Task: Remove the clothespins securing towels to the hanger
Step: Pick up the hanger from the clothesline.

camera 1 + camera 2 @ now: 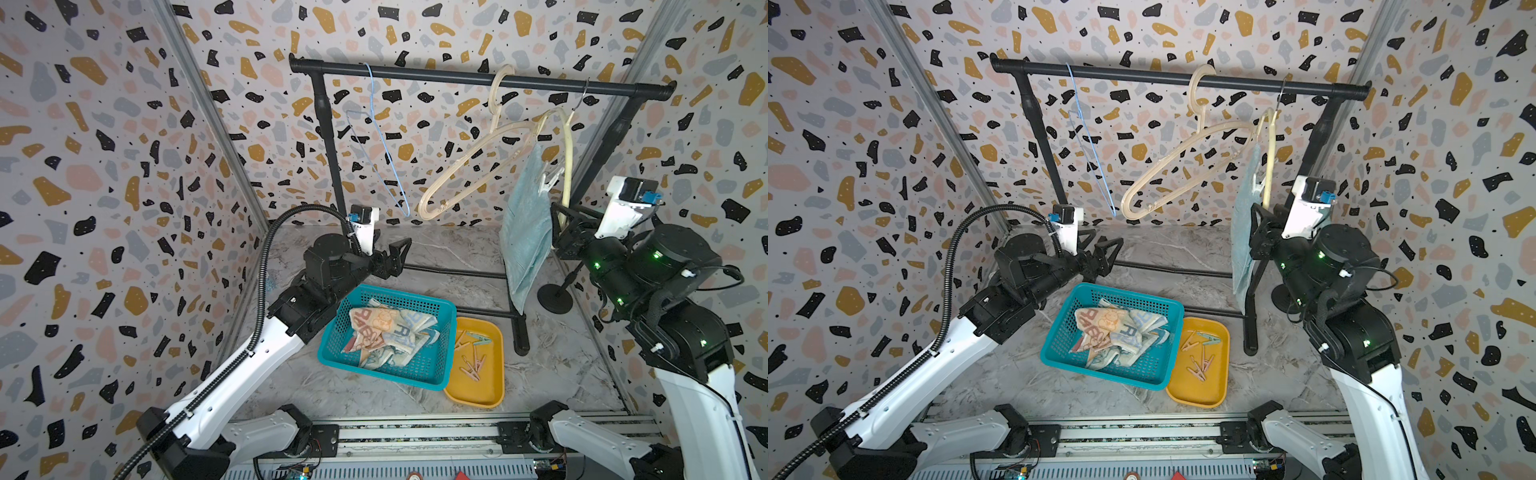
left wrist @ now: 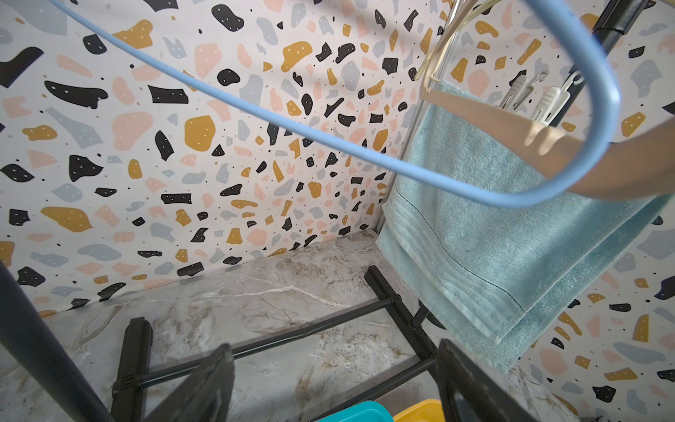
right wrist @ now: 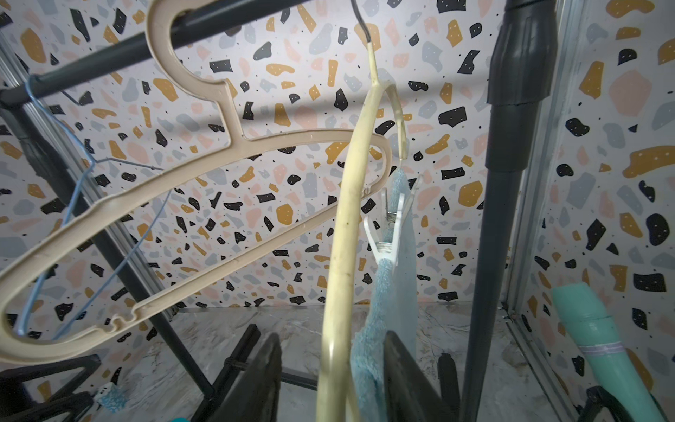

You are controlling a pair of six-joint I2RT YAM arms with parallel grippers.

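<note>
The right claw stands part-open astride the yellowish hanger and the edge of the light-blue towel. A gap shows on one side, so as far as the wrist view tells it has nothing clamped yet. Just above it two white clothespins pin the towel's top edge to that hanger, which hangs near the right end of the rail.

The pins look light and stiff, plastic with a metal spring. I judge they want squeezing at the splayed tails (not the biting nose), and they may flick away once freed. The terry is soft and limp and will likely slip off when the last pin goes.

The left claw hangs wide open and empty, well apart from the towel, above the table. Nearer the front, the teal basket holds crumpled printed towels. The yellow tray just beside it holds loose pegs, mostly pinkish, one green.
</note>
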